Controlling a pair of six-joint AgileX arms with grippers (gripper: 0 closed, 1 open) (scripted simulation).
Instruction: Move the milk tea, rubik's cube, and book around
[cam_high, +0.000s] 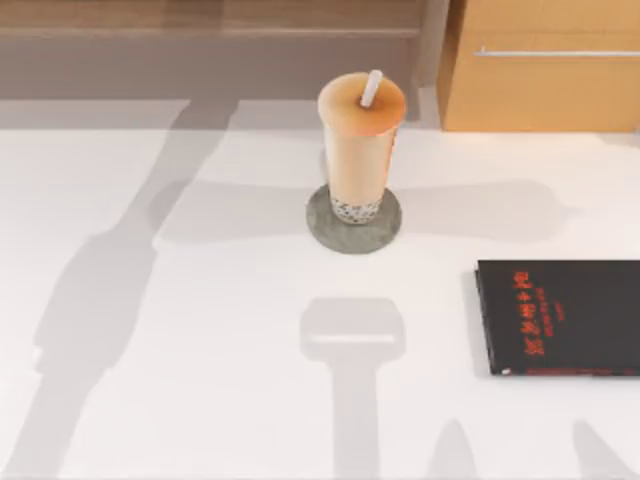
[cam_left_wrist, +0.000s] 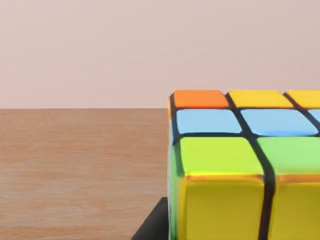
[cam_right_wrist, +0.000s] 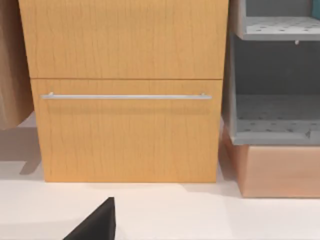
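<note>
The milk tea (cam_high: 360, 150), a tall clear cup of peach-tan drink with dark pearls and a white straw, stands upright on a round grey coaster (cam_high: 322, 222) at the table's back middle. In the left wrist view the rubik's cube (cam_left_wrist: 240, 165) sits very close, off the table, with wood floor and a plain wall behind it. A dark finger (cam_left_wrist: 150, 227) of my left gripper lies against its lower edge. A dark finger (cam_right_wrist: 96, 224) of my right gripper hangs over the white table, facing a wooden cabinet. The book is in view, flat at the table's right edge.
A thin black book with red lettering (cam_high: 560, 316) lies flat at the table's right edge. A wooden cabinet (cam_right_wrist: 125, 90) with a metal drawer handle (cam_right_wrist: 125, 96) stands at the back right, with a grey open shelf (cam_right_wrist: 275, 75) beside it. Arm shadows cross the tabletop.
</note>
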